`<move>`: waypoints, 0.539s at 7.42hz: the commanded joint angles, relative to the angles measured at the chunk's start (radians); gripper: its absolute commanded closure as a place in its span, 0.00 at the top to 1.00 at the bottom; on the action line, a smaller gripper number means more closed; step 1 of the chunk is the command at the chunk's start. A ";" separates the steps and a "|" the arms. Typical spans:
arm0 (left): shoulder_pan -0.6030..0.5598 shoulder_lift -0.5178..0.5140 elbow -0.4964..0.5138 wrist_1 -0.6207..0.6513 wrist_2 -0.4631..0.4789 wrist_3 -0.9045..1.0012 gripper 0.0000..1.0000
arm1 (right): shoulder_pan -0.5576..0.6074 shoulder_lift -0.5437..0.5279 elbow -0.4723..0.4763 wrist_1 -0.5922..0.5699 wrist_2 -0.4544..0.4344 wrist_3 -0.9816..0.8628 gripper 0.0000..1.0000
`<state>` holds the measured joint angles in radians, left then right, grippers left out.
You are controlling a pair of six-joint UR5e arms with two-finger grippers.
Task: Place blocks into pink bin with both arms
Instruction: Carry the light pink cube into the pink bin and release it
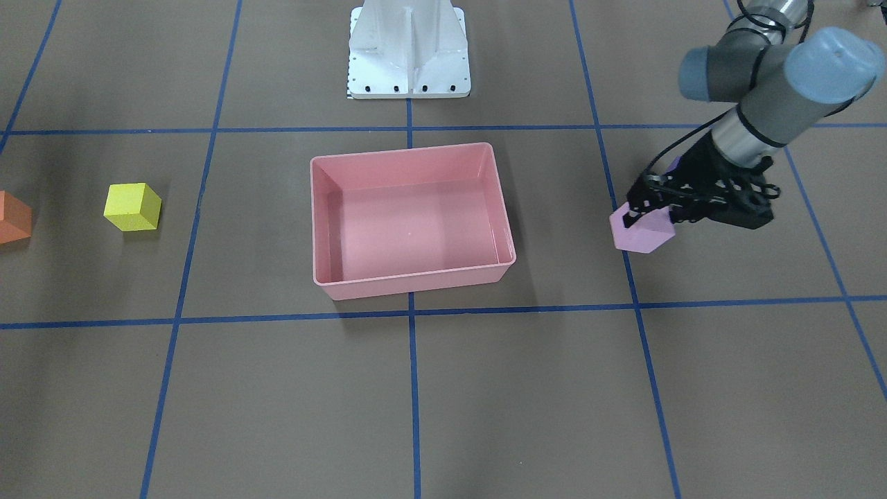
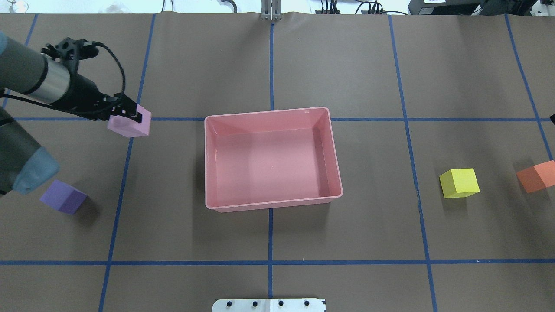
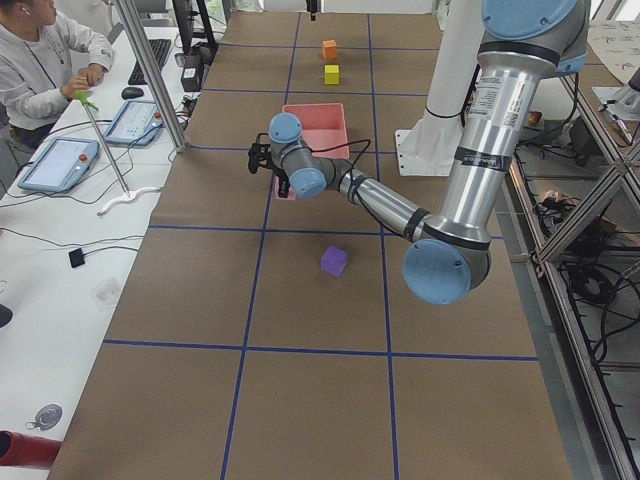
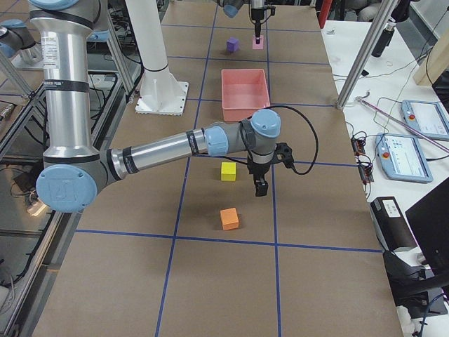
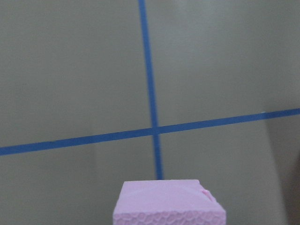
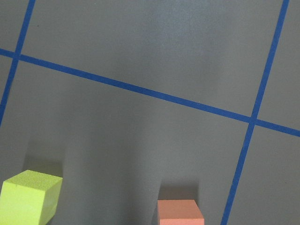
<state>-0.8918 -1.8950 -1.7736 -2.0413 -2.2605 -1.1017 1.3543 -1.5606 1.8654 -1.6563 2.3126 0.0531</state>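
Note:
My left gripper [image 1: 648, 215] is shut on the light pink block [image 1: 643, 232] and holds it out to the side of the pink bin [image 1: 416, 281], about a bin's width from it. In the overhead view the held block [image 2: 129, 123] is left of the bin [image 2: 273, 204], which is empty. The purple block [image 2: 63, 197] lies on the table near the left arm's elbow. The yellow block [image 2: 459, 183] and the orange block [image 2: 536, 175] lie right of the bin. My right gripper [image 4: 261, 186] hangs over the table beside the yellow block [image 4: 229, 171] and orange block [image 4: 229, 218]; I cannot tell whether it is open or shut.
The white pedestal base [image 1: 409, 48] stands behind the bin on the robot's side. Blue tape lines grid the brown table. An operator [image 3: 45, 60] sits at a desk with tablets along the table's far side, and metal poles [image 3: 150, 75] stand there.

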 commanded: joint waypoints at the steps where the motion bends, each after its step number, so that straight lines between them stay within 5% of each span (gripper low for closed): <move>1: 0.153 -0.213 -0.001 0.140 0.088 -0.202 0.00 | -0.055 0.033 0.001 0.006 -0.001 0.095 1.00; 2: 0.233 -0.293 0.006 0.239 0.193 -0.226 0.05 | -0.090 0.046 0.000 0.033 -0.002 0.164 1.00; 3: 0.287 -0.368 0.034 0.332 0.228 -0.231 0.29 | -0.133 0.051 -0.003 0.086 -0.004 0.254 1.00; 4: 0.303 -0.384 0.039 0.352 0.240 -0.231 0.99 | -0.174 0.051 -0.005 0.143 -0.007 0.346 1.00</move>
<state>-0.6319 -2.2281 -1.7482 -1.7505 -2.0571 -1.3242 1.2316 -1.5136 1.8631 -1.5771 2.3087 0.2890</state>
